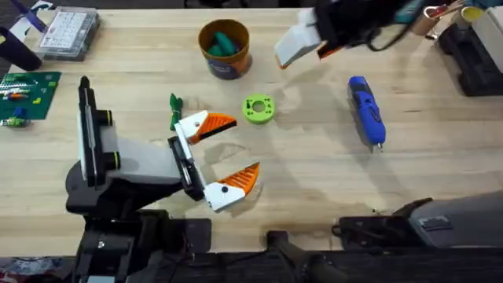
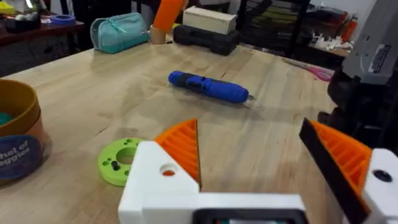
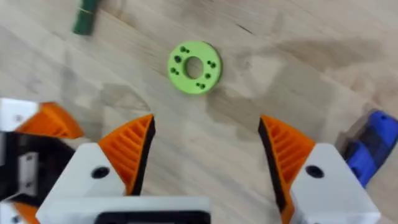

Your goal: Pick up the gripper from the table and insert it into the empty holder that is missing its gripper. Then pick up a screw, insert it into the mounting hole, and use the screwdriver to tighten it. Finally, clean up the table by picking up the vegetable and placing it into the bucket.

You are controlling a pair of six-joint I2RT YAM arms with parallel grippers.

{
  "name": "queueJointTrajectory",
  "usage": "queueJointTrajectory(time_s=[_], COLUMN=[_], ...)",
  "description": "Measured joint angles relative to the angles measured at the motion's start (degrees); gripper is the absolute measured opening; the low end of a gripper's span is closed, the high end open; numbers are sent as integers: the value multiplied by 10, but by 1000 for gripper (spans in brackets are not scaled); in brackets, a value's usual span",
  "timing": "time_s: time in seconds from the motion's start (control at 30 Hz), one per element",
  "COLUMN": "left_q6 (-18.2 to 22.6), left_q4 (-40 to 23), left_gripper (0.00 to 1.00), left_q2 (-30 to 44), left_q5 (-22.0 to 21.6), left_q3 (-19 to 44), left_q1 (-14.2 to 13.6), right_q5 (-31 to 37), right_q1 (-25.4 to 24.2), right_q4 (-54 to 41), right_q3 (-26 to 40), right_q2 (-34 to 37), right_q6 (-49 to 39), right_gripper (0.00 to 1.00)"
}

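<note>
While the left end effector (image 1: 224, 153) hovers over the bench (image 1: 314, 181) with fingers spread apart, the right end effector (image 3: 205, 155) hovers likewise spread. Blue screwdriver (image 1: 367, 110) lies at three o'clock; yellow-orange bucket (image 1: 224, 49) holds green at twelve.

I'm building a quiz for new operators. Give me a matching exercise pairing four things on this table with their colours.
Things:
1. screwdriver
2. disc with a hole
3. bucket
4. vegetable

Colours:
a. lime green
b. dark green
c. blue
d. yellow-orange with a blue band

Pairs: 1-c, 2-a, 3-d, 4-b
</note>
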Motion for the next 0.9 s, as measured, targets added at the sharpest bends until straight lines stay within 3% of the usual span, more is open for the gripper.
queueJointTrajectory(time_s=[0.33, 0.6, 0.9], left_q6=[0, 0, 0], left_q4=[0, 0, 0], left_gripper=[985, 985, 985], left_q2=[0, 0, 0], left_q5=[0, 0, 0], left_q3=[0, 0, 0], left_q1=[0, 0, 0], right_q5=[116, 128, 129], right_q1=[97, 156, 161], right_q4=[-23, -21, 2], right_q3=[64, 68, 68], right_q2=[128, 173, 193], right_q6=[-80, -99, -99], right_gripper=[996, 995, 996])
